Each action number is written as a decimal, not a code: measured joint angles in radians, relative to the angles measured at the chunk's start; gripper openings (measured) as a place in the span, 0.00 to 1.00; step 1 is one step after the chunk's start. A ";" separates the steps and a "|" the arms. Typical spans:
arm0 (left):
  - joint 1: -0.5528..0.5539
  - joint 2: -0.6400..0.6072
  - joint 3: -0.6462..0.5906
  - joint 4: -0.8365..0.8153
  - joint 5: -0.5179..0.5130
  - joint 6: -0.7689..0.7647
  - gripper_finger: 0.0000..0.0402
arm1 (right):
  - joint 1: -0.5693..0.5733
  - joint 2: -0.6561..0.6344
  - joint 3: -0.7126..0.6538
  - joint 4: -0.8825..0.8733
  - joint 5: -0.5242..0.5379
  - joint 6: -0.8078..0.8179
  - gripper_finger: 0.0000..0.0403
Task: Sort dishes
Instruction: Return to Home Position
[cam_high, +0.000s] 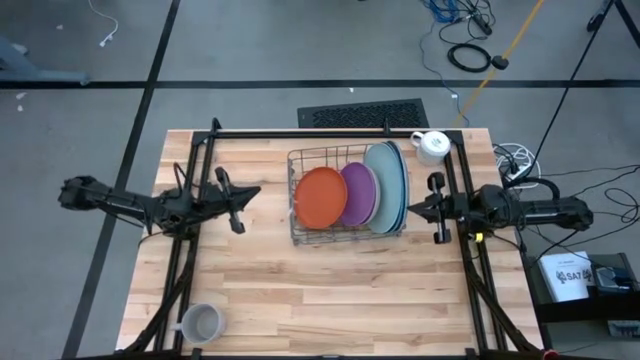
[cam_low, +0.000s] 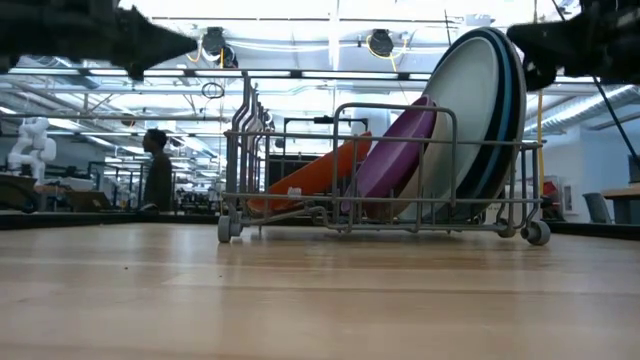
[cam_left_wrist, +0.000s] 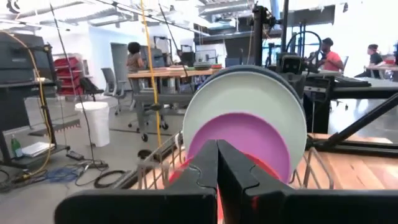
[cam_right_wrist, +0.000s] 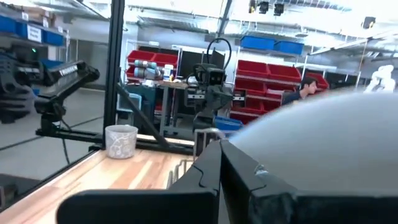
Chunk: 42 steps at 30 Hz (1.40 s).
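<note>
Plates all racked, both hands sitting empty either side

The plates (cam_high: 350, 195) are standing on edge in the dish rack (cam_high: 296, 236) in the middle of the desk (cam_high: 330, 290). The orange plate (cam_high: 320, 197) is at the left end, the purple plate (cam_high: 358, 193) next, and the row is running left to right. Just beside the rack's right end the right hand (cam_high: 414, 208) is hovering, with the left hand (cam_high: 252, 192) farther off. Both are pinched closed on nothing, so I'm guessing they're just parking.
</note>
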<state>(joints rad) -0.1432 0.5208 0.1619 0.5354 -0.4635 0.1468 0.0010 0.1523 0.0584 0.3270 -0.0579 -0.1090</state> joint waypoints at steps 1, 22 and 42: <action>0.000 -0.019 -0.025 0.012 -0.002 -0.003 0.00 | 0.000 -0.017 -0.019 0.000 -0.001 0.013 0.00; 0.044 -0.158 -0.155 -0.218 0.038 -0.093 0.00 | 0.001 -0.085 -0.043 -0.197 -0.044 0.071 0.00; 0.050 -0.249 -0.156 -0.430 0.096 -0.168 0.00 | 0.000 -0.084 -0.043 -0.299 -0.045 0.072 0.00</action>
<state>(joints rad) -0.0937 0.2714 0.0055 0.1050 -0.3672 -0.0216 0.0006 0.0681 0.0154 0.0280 -0.1031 -0.0366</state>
